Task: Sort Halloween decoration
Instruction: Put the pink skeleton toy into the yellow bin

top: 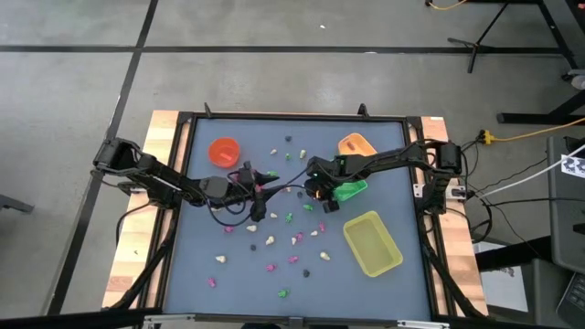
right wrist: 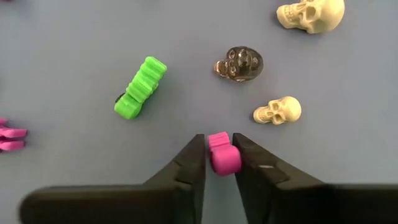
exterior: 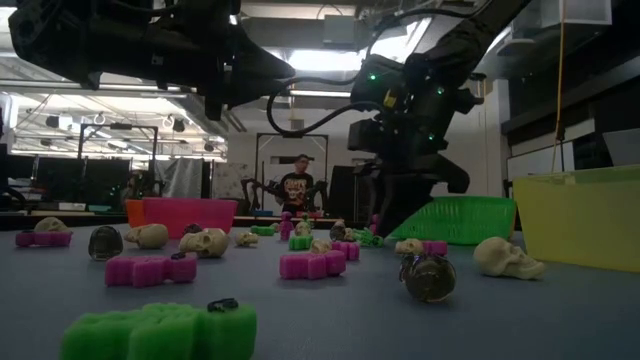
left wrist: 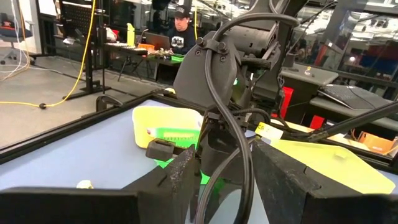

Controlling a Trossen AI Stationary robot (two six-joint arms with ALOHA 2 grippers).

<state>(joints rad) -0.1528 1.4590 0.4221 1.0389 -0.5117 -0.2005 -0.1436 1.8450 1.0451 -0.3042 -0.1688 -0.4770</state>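
Observation:
Small Halloween decorations lie scattered over the blue table (top: 201, 265): pink, green, cream skull and dark pieces. In the right wrist view a green piece (right wrist: 140, 87), a dark skull (right wrist: 239, 63) and two cream skulls (right wrist: 278, 109) (right wrist: 311, 14) lie flat beyond my fingers. My right gripper (right wrist: 219, 149) (top: 315, 194) slants down at the table's middle and is shut on a pink trinket (right wrist: 222, 155). My left gripper (left wrist: 224, 168) (top: 267, 185) hovers level just left of it, open and holding nothing, facing the right arm. My right gripper pinches the small pink trinket by its two opposite sides (right wrist: 214, 144) between its two fingertips. The fingers come from above, slanting down from the table's right side. Part of the trinket sticks out past the fingertips; whether it rests on the table or is lifted, I cannot tell.
An orange cup (top: 224, 151) stands far left of centre; a pink cup (exterior: 185, 215) shows in the low view. An orange tray (top: 356, 144), a green tray (top: 352, 190) and a yellow tray (top: 372, 242) stand on the right half. Loose trinkets crowd the near middle.

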